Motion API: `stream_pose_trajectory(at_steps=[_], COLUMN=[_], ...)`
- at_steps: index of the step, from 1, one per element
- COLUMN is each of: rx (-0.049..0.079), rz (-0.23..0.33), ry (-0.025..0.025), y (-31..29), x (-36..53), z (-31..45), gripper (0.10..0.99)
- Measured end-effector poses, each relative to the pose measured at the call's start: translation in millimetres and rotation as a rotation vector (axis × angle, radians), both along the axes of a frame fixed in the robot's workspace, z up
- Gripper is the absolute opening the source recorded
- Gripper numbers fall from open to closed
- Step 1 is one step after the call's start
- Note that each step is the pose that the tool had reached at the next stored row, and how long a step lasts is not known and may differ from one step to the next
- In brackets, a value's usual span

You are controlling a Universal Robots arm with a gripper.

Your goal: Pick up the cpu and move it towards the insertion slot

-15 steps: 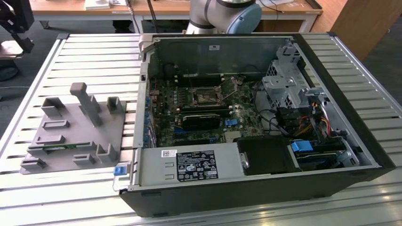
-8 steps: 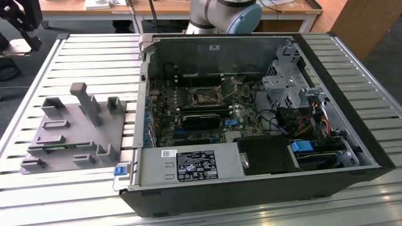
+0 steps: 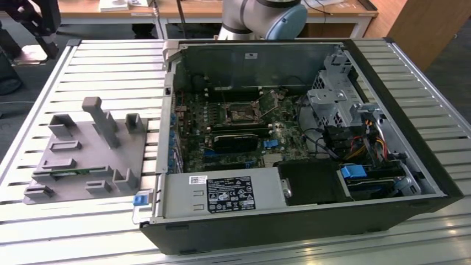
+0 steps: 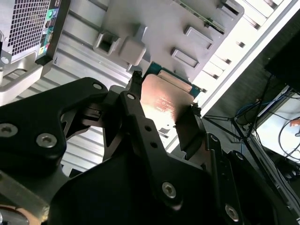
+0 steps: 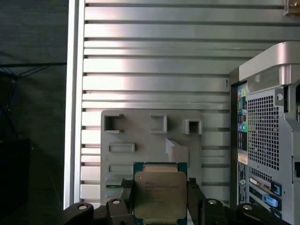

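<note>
CPU (image 5: 160,194) sits pinched in the claw (image 5: 160,202): in both wrist views the two black fingers (image 5: 194,198) press its opposite edges, closed only as far as the chip's width. Its silvery lid faces the first wrist camera, and a green rim shows around it. In the second wrist view the lid catches a warm reflection, and the chip is apart from the grey fixture (image 4: 154,28) behind it.

The claw points down at the slatted metal table (image 5: 154,61), with the chip over one edge of the fixture. A thin green memory stick (image 5: 115,186) lies in a fixture recess just beside one finger. The open computer case (image 5: 267,131) stands next to the fixture.

In the exterior view, the fixture lies at nine o'clock from the case. The insertion slot (image 3: 241,113), a dark square in a shiny frame, sits on the board inside the case, at twelve o'clock from a long black block (image 3: 237,141). A grey-and-blue arm joint (image 3: 268,19) rises at twelve o'clock, behind the case.
</note>
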State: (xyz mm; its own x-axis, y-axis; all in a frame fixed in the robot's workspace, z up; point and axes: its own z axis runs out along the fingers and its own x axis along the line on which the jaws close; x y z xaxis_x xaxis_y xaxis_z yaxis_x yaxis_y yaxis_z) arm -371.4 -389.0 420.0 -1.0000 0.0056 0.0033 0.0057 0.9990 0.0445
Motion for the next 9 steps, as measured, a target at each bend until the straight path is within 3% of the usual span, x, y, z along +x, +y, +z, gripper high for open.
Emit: stream_pose_trajectory(at_steps=[9], rx=[0.000], rz=[0.000], ry=[-0.0001], y=[1.8], x=[15.1], z=[0.0], gripper=[0.541])
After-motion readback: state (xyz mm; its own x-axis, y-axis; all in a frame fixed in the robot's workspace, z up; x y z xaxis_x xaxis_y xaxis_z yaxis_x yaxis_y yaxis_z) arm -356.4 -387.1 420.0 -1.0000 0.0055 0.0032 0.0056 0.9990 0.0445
